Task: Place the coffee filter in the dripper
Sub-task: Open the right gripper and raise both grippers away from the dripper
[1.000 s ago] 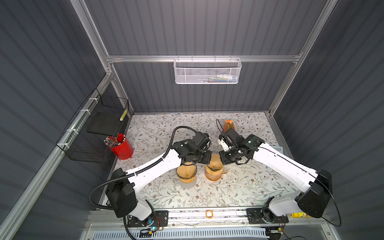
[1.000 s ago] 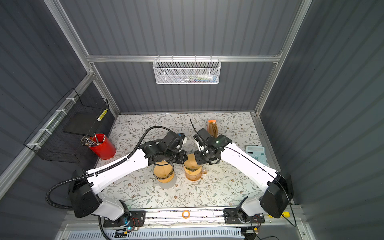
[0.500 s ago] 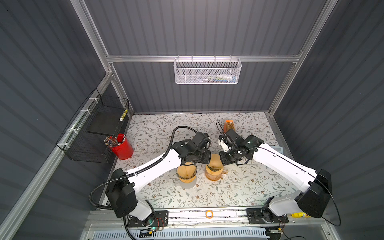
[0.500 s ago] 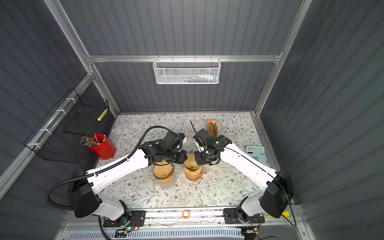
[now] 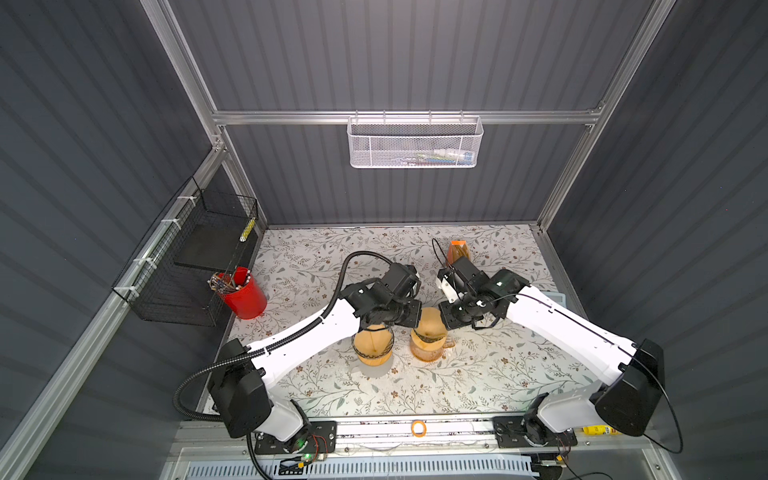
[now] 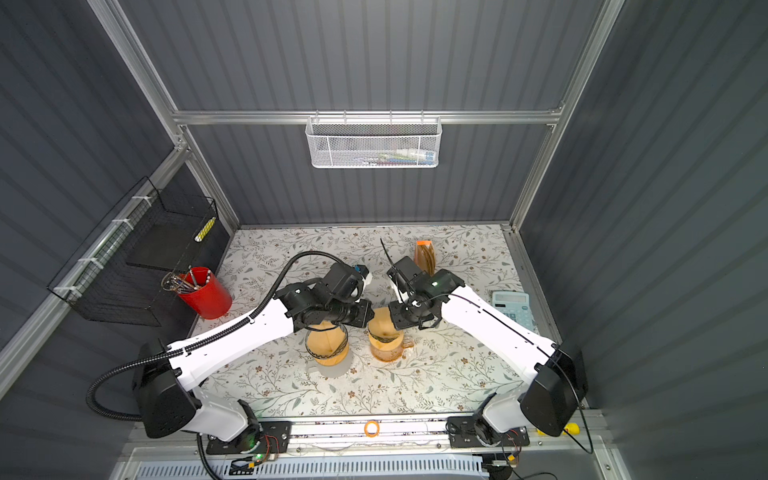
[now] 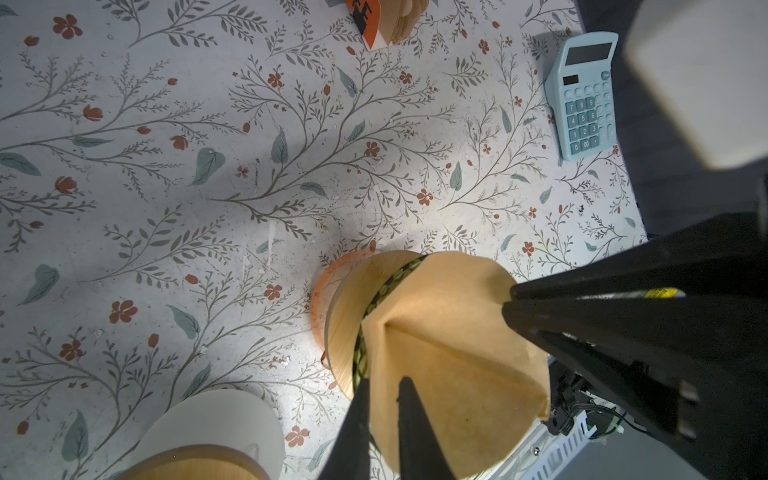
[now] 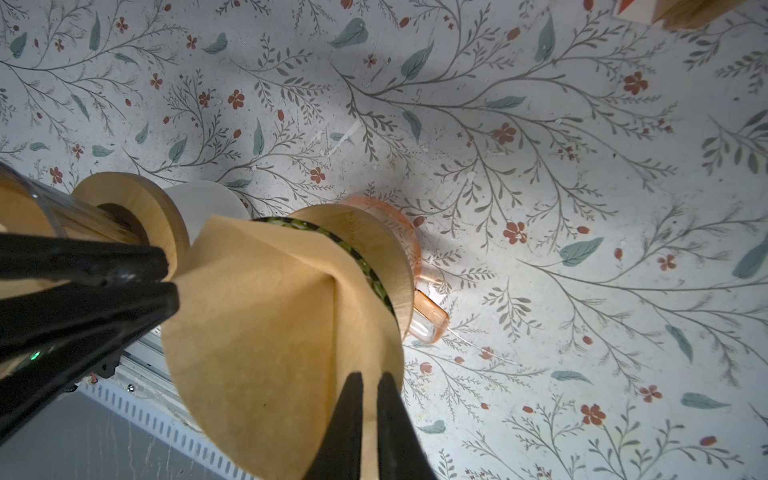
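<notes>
item under inspection: coffee filter [image 7: 449, 357]. it stands in the mouth of the dripper [image 7: 349, 316], between the two arms. how far its tip has entered the dripper cannot be told, as the paper hides the opening.

left claw [image 7: 384, 382]: closed almost fully, with nothing pinched. right claw [image 8: 370, 376]: likewise closed almost fully, with nothing pinched. the paper is spread between them.

step in hand, as judged: the filter has been picked up and opened, and seating is not yet done. for the next move, both claws would need to be lowered together with the tip kept centred in the opening. both claws should be withdrawn only once the paper is resting against the inner wall.

materials and shapes: the filter is thin, matt, unbleached brown paper with a rounded edge and one sharp fold line, and it is likely to buckle if pulled unevenly. the dripper is fitted with a flat round wooden collar and a dark patterned rim. it is seated on a pink glass jug [image 8: 399, 232] with a handle.

surroundings: a second dripper [image 8: 124, 199] is set on a white cup [image 8: 208, 199] just beside it. the worktop [image 7: 208, 166] is covered in a floral print, and a pale blue calculator [image 7: 586, 99] lies well apart.
</notes>
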### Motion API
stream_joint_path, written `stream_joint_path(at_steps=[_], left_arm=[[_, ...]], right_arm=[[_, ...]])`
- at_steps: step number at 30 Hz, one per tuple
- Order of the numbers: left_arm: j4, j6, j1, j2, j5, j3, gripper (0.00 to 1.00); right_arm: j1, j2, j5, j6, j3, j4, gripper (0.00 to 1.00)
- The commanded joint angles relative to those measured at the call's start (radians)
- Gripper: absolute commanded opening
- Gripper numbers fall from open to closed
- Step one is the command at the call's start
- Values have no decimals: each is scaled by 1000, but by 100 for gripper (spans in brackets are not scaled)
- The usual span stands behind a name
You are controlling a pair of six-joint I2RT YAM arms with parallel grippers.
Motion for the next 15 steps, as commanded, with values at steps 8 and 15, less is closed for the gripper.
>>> stream_joint_path(at_steps=[8, 15], left_arm=[[16, -4, -1, -44, 8, 26, 16], [-8, 6, -1, -72, -90, 66, 21]], right_arm=[[-4, -32, -7, 4, 50, -23, 14], [-10, -61, 16, 9, 71, -15, 16]])
